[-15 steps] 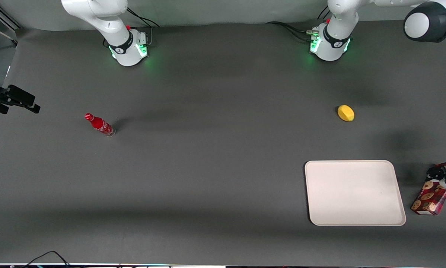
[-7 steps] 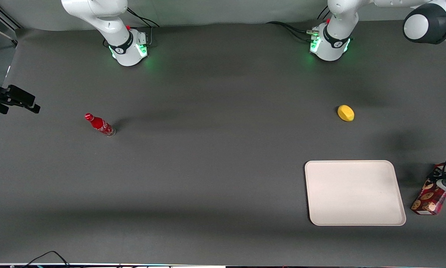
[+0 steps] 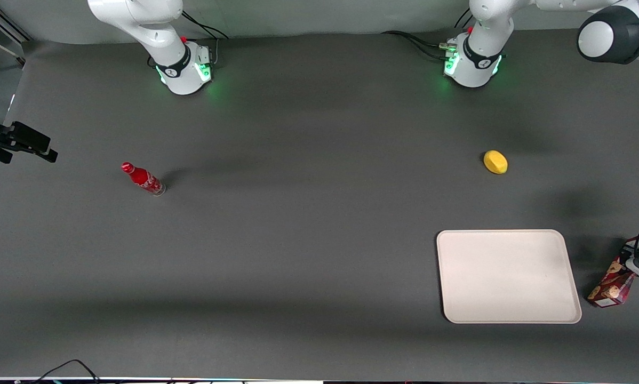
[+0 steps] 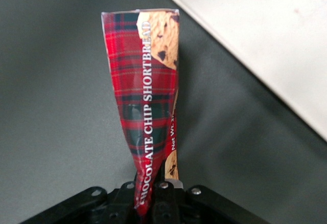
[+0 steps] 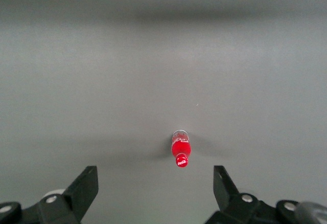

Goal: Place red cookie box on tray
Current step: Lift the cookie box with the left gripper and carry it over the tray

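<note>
While the red cookie box (image 4: 148, 106) hung pinched by one end, it sat at the lower right edge of the front frame (image 3: 610, 285), just beside the tray (image 3: 506, 274) and not on it. Gripper (image 4: 153, 203): clenched on the box's end, squeezing the carton flat there, presumably for carrying. Tray: bare, lower right. Lemon (image 3: 495, 161): right of centre, well apart from the tray. Red bottle (image 3: 143, 178): mid-left, standing.

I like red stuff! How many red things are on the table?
2: the red bottle stands toward the parked arm's end; the red cookie box, pinched in the gripper, sits beside the tray.
</note>
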`<state>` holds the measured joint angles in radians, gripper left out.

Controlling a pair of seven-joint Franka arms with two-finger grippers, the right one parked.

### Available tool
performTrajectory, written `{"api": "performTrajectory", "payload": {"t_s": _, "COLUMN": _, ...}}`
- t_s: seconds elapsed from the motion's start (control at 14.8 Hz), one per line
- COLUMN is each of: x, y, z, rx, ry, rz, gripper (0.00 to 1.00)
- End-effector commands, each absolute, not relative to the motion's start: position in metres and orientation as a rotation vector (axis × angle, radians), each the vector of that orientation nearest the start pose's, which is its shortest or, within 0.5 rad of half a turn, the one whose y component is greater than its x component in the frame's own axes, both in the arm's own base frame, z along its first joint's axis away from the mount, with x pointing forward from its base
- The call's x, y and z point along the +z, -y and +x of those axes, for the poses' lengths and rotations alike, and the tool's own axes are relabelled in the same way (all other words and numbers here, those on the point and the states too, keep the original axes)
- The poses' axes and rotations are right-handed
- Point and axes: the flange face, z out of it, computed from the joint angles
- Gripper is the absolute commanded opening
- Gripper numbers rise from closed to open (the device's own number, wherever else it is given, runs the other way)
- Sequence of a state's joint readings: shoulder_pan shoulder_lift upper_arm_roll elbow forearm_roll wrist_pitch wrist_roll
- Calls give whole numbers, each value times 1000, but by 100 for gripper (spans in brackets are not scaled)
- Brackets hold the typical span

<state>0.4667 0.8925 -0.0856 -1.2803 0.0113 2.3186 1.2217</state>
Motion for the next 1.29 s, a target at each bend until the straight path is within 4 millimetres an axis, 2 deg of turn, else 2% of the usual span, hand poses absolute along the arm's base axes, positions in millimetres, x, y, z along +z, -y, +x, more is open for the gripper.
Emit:
{"api": "performTrajectory", "payload": {"t_s": 0.0, "x": 289, "y": -290, "z": 703, "rx": -153, "ry": -1207, "rz": -2858, "gripper": 0}}
{"api": "performTrajectory", "payload": {"t_s": 0.07, "x": 316, "y": -285, "z": 700, "rx": -126, "ry": -1218, "rz": -2858, "gripper": 0}}
{"api": "performTrajectory", "payload": {"t_s": 0.14, "x": 352, "y": -272, "z": 698, "rx": -105, "ry": -1239, "rz": -2840, "gripper": 0}}
{"api": "performTrajectory", "payload": {"t_s": 0.27, "x": 411, "y": -260, "z": 685, "rx": -11, "ry": -1198, "rz": -2830, "gripper": 0}}
{"api": "performTrajectory", "payload": {"t_s": 0.54, "x": 519, "y": -240, "z": 635, "rx": 131, "ry": -1159, "rz": -2866, "gripper": 0}}
{"api": "performTrajectory", "payload": {"t_s": 0.68, "x": 567, "y": -214, "z": 611, "rx": 207, "ry": -1161, "rz": -2850, "gripper": 0}}
{"api": "performTrajectory", "payload": {"t_s": 0.74, "x": 580, "y": -206, "z": 604, "rx": 234, "ry": -1135, "rz": -2849, "gripper": 0}}
{"api": "performTrajectory", "payload": {"t_s": 0.88, "x": 583, "y": -191, "z": 598, "rx": 286, "ry": -946, "rz": -2927, "gripper": 0}}
{"api": "performTrajectory", "payload": {"t_s": 0.95, "x": 578, "y": -183, "z": 596, "rx": 332, "ry": -794, "rz": -2986, "gripper": 0}}
{"api": "performTrajectory", "payload": {"t_s": 1.08, "x": 560, "y": -153, "z": 602, "rx": 405, "ry": -490, "rz": -3042, "gripper": 0}}
{"api": "performTrajectory", "payload": {"t_s": 1.22, "x": 532, "y": -132, "z": 609, "rx": 408, "ry": -318, "rz": -3083, "gripper": 0}}
